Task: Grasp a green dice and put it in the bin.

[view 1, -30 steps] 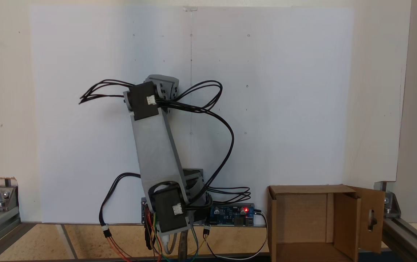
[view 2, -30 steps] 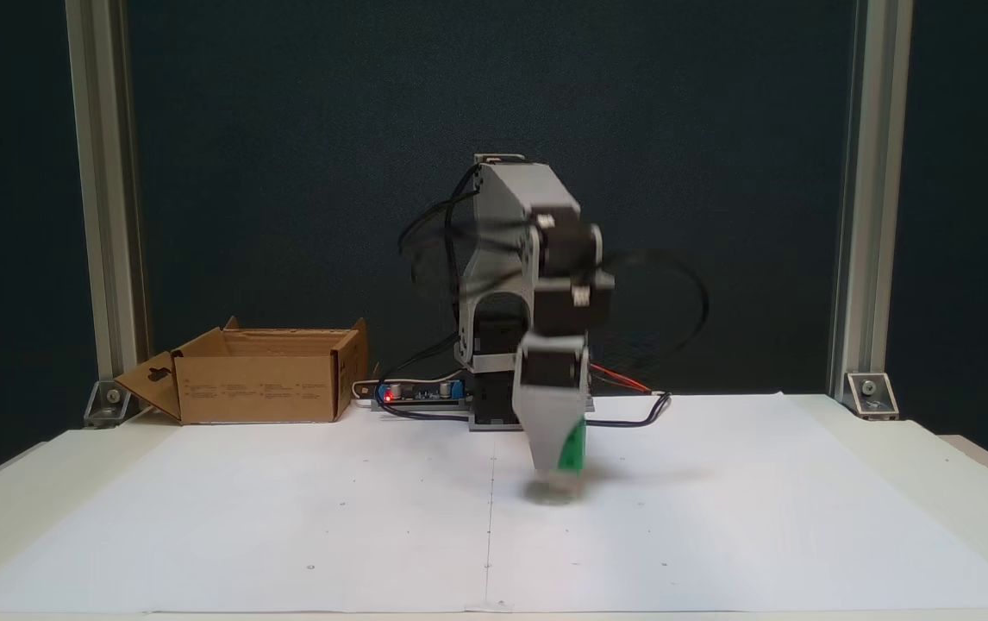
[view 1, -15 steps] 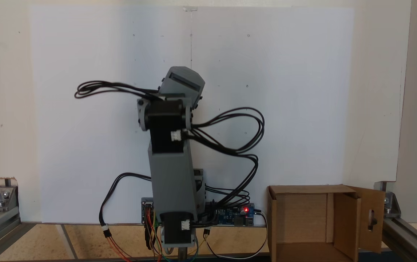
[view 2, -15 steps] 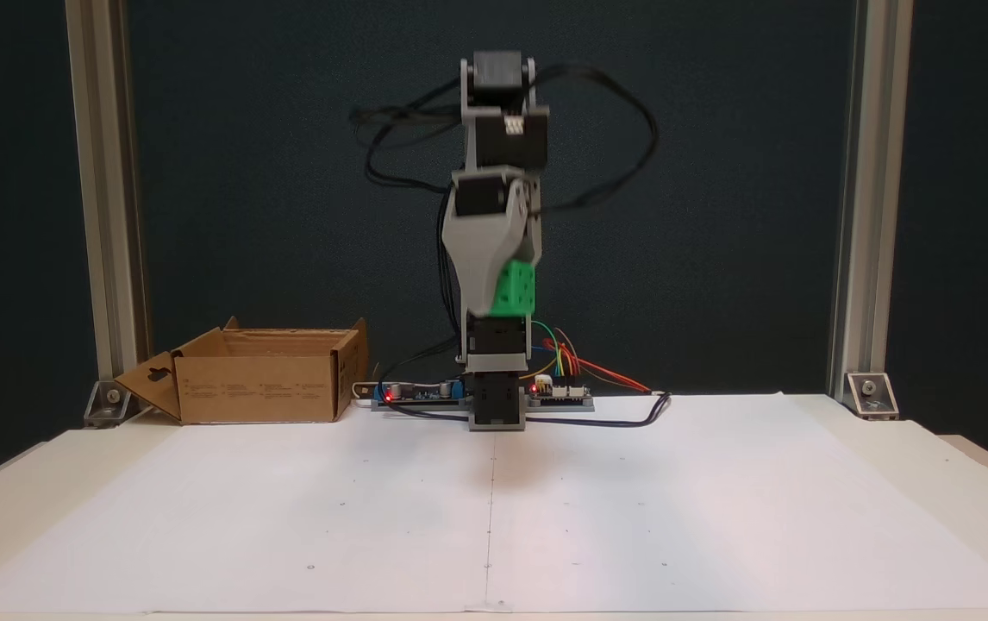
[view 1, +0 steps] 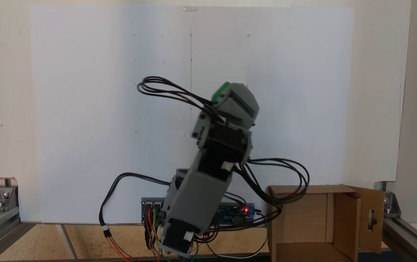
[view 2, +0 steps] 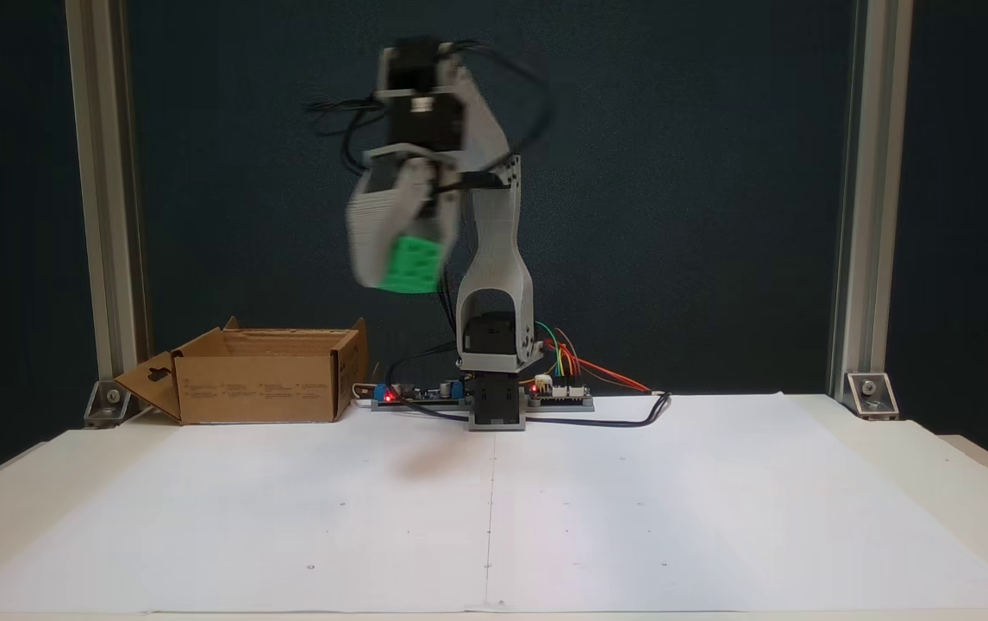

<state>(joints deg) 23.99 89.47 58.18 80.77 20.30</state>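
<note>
High above the surface (view 2: 494, 517), the gripper (view 2: 403, 263) holds the green dice (view 2: 411, 265) clamped between its jaws. Farther back, the bin (view 2: 257, 388) stands open-topped, below the dice and to its left in this fixed view.

Arm: standing raised high, leaning sideways; gripper (view 2: 403, 267) pointing downward, jaws gripping the green dice (view 2: 410, 265)
</note>
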